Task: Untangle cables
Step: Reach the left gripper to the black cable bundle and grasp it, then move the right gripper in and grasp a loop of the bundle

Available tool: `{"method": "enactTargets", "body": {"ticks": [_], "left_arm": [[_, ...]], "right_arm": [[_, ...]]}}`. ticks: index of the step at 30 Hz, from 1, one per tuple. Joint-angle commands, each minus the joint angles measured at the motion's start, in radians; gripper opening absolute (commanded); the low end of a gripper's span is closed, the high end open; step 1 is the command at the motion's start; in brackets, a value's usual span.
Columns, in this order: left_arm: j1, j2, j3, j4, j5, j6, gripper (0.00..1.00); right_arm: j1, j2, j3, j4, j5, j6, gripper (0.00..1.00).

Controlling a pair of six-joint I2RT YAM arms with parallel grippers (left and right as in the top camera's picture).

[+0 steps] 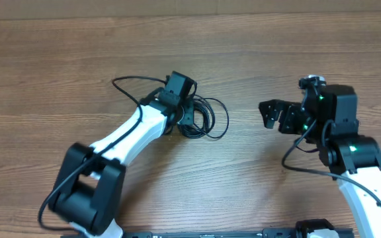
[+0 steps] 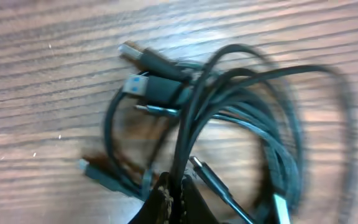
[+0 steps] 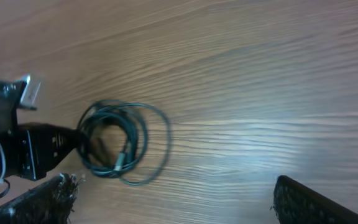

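Black cables [image 2: 188, 115] lay coiled on the wooden surface [image 1: 243, 53]; left pincer [image 2: 174, 190] clamped several strands; right pincer [image 1: 274, 116], at three o'clock, gaped empty.

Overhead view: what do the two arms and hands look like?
The left arm and right arm: white links, bulky black joints, a thin black cable along each. The left hand and right hand are black. Green lights dot the right arm's joints.
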Motion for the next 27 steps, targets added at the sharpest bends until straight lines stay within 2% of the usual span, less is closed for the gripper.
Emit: {"method": "enactTargets", "body": {"ticks": [1, 3, 5, 9, 12, 19, 23, 27], "left_arm": [[-0.006, -0.071, 0.035, -0.034, 0.046, 0.023, 0.04], [-0.006, -0.068, 0.034, -0.064, 0.045, 0.023, 0.04], [-0.006, -0.057, 0.032, -0.09, 0.035, 0.022, 0.04], [-0.006, -0.023, 0.031, -0.146, -0.001, 0.018, 0.04], [-0.006, 0.002, 0.031, -0.187, -0.024, 0.018, 0.04], [-0.006, 0.041, 0.031, -0.21, -0.061, 0.014, 0.04], [-0.006, 0.046, 0.031, -0.211, -0.113, 0.003, 0.04], [-0.005, 0.046, 0.031, -0.204, -0.119, -0.001, 0.04]], "right_arm": [[0.032, 0.065, 0.024, 0.021, -0.099, 0.001, 0.99], [0.058, 0.106, 0.024, 0.032, -0.099, 0.001, 0.94], [0.097, 0.153, 0.024, 0.047, -0.103, 0.001, 0.84], [0.195, 0.234, 0.024, 0.097, -0.1, 0.001, 0.8], [0.268, 0.297, 0.024, 0.158, -0.025, 0.026, 0.69], [0.371, 0.401, 0.024, 0.264, 0.012, 0.099, 0.66], [0.42, 0.45, 0.024, 0.276, 0.08, 0.13, 0.58], [0.449, 0.498, 0.024, 0.29, 0.142, 0.163, 0.59]]}}
